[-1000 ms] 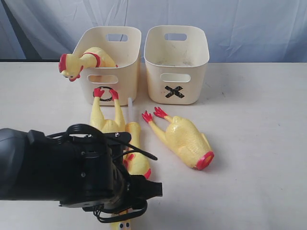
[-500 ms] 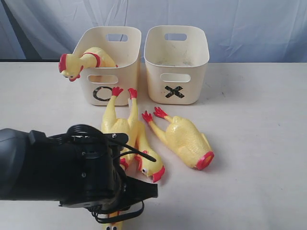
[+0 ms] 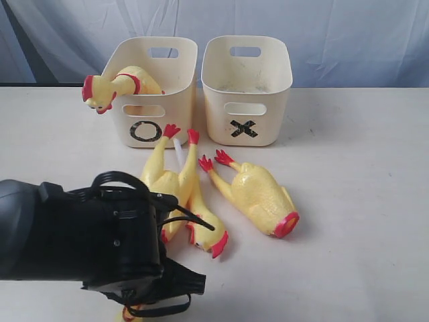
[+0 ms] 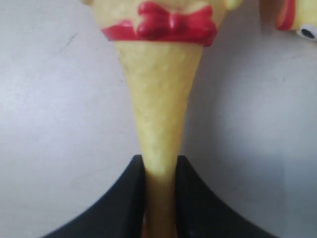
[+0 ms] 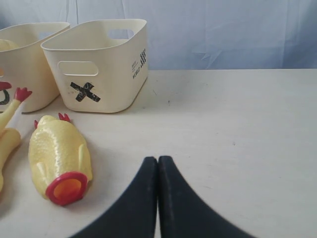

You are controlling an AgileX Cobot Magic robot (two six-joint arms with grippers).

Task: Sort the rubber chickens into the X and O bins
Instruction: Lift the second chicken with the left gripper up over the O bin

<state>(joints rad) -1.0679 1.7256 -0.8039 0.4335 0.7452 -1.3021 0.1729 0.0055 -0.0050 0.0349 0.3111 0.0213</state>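
Note:
My left gripper (image 4: 159, 161) is shut on the thin yellow neck of a long whole rubber chicken (image 4: 158, 99), just below its red collar. In the exterior view this chicken (image 3: 169, 180) lies on the table with its red feet toward the O bin (image 3: 155, 80); my left arm (image 3: 87, 241) hides its neck. A second whole chicken (image 3: 114, 86) hangs over the O bin's rim. The head-and-neck piece (image 3: 205, 228) on its white stick lies against the held chicken. The headless body (image 3: 258, 194) lies before the X bin (image 3: 247, 84). My right gripper (image 5: 158, 161) is shut and empty over bare table.
The bulky black left arm fills the lower left of the exterior view. A blue-grey cloth backdrop (image 3: 348, 33) hangs behind the bins. The right wrist view shows the headless body (image 5: 59, 156) near the X bin (image 5: 99, 64).
The held chicken has swung: its red feet moved right, off the O mark, and its head end moved left under the arm. The head-and-neck piece was pushed slightly right.

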